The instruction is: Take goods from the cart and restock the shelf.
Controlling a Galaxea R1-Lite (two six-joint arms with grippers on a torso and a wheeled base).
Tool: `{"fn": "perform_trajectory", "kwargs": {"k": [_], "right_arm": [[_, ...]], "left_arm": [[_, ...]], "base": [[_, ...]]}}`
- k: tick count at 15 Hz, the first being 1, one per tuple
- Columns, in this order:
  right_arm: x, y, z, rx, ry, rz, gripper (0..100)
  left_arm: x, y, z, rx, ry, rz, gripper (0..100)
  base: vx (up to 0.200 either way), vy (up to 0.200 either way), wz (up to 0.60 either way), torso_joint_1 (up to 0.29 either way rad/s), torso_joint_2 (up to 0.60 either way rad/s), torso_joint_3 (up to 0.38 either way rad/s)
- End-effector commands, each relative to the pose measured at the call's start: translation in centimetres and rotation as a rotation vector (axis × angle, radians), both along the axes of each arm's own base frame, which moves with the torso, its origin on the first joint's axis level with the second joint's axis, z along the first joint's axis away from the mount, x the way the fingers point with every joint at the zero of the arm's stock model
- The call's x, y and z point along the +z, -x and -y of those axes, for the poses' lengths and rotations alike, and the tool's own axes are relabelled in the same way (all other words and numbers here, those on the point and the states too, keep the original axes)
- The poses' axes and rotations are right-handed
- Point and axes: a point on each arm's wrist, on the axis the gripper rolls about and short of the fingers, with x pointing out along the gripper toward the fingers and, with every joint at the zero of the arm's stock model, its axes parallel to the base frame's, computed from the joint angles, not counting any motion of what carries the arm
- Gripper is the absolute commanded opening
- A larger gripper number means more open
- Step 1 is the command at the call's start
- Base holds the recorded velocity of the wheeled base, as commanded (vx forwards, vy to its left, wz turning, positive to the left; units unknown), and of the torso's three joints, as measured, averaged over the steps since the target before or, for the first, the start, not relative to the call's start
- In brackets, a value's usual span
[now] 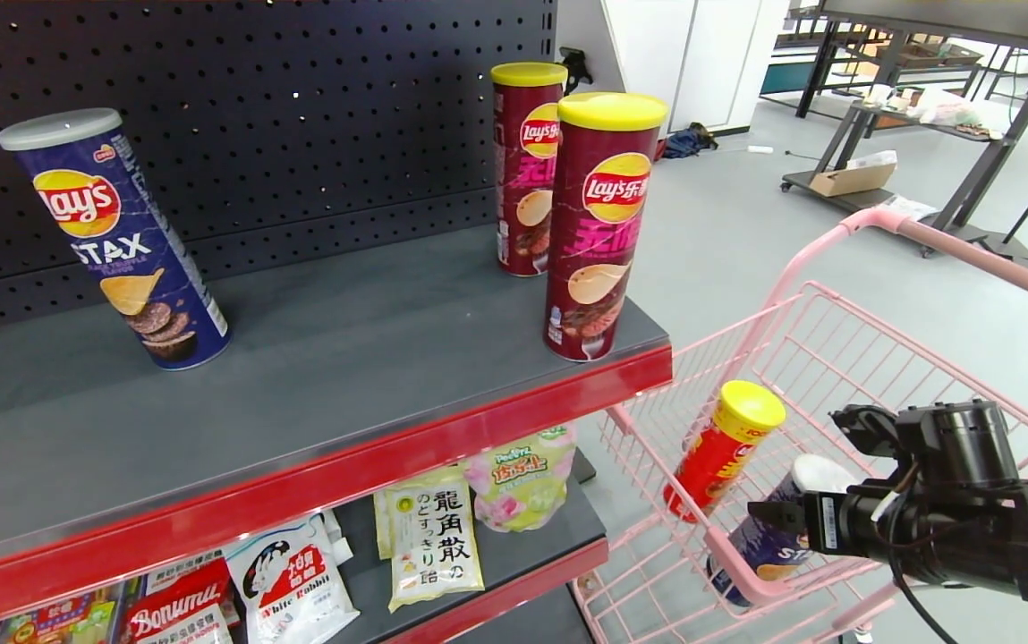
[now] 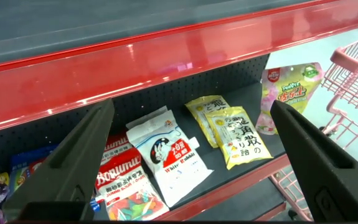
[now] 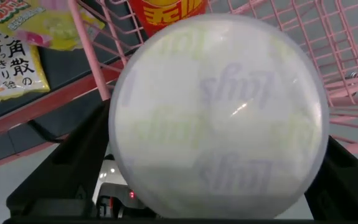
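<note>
Here, at four o'clock in the head view, the right claw [image 1: 775, 526] is open around the blue chip can [image 1: 760, 552] inside the pink cart [image 1: 822, 358]. The can is probably light, stiff and slick, so hold it mid-body. The left claw [image 2: 191, 109] is open and empty.

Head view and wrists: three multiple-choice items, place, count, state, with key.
1. The red cylindrical can with yellow lid sits: A in the pink wire cart; B on the floor; C on the lower shelf.
2. Maroon yellow-lidded cylindrical cans on the grey top shelf: A one; B two; C four.
3. Left end effector: A open, empty; B shut on a bag; C shut on a can.
1A, it leans inside the cart's wires. 2B, two stand at the shelf's right end. 3A, fingers apart, nothing between.
</note>
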Motion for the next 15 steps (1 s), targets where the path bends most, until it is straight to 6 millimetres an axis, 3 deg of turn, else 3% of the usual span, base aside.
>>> {"fn": "perform_trajectory", "kwargs": {"k": [1, 8, 9, 15], "right_arm": [[-0.18, -0.10, -0.04, 0.002, 0.001, -0.008, 100], [-0.39, -0.46, -0.10, 0.000, 0.004, -0.013, 100], [-0.54, -0.54, -0.07, -0.002, 0.005, -0.019, 0], [-0.57, 0.02, -0.13, -0.002, 0.015, -0.024, 0]], "left_arm": [[0.00, -0.01, 0.00, 0.000, 0.000, -0.001, 100], [0.00, -0.01, 0.00, 0.000, 0.000, -0.001, 100], [0.00, -0.01, 0.00, 0.000, 0.000, -0.001, 100], [0.00, -0.01, 0.00, 0.000, 0.000, -0.001, 100]], "base": [[0.000, 0.000, 0.00, 0.000, 0.00, 0.000], [0.000, 0.000, 0.00, 0.000, 0.00, 0.000], [0.000, 0.000, 0.00, 0.000, 0.00, 0.000], [0.000, 0.000, 0.00, 0.000, 0.00, 0.000]]}}
